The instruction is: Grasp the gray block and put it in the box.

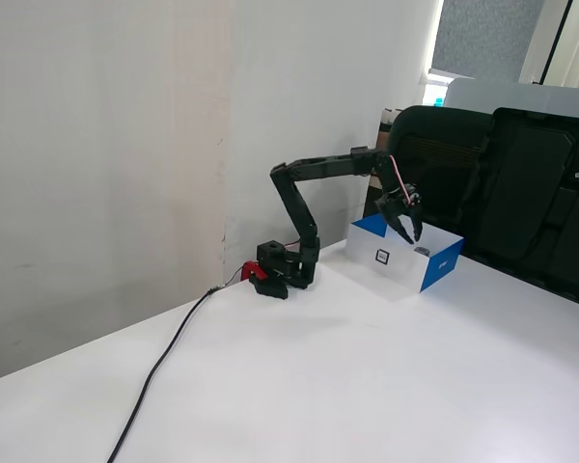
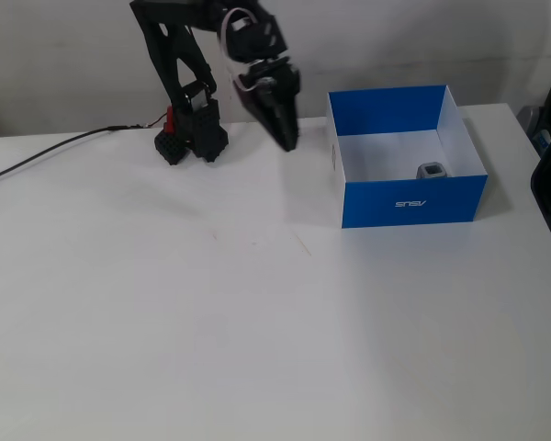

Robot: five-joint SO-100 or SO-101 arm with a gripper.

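Note:
The gray block [image 2: 432, 171] lies inside the box [image 2: 413, 204], near its front right corner; the box has two blue walls, two white walls and a white floor. In the side-on fixed view only a small grey spot of the block [image 1: 423, 251] shows over the rim of the box [image 1: 372, 253]. My gripper [image 2: 287, 140] hangs outside the box, just left of its left wall, and points down at the table. Its fingers stand apart with nothing between them. In the side-on fixed view the gripper [image 1: 411, 231] overlaps the box's far corner.
The arm's base [image 2: 191, 142] stands at the back of the white table by the wall. A black cable [image 2: 55, 147] runs left from it. Black chairs [image 1: 502, 183] stand behind the table's far edge beyond the box.

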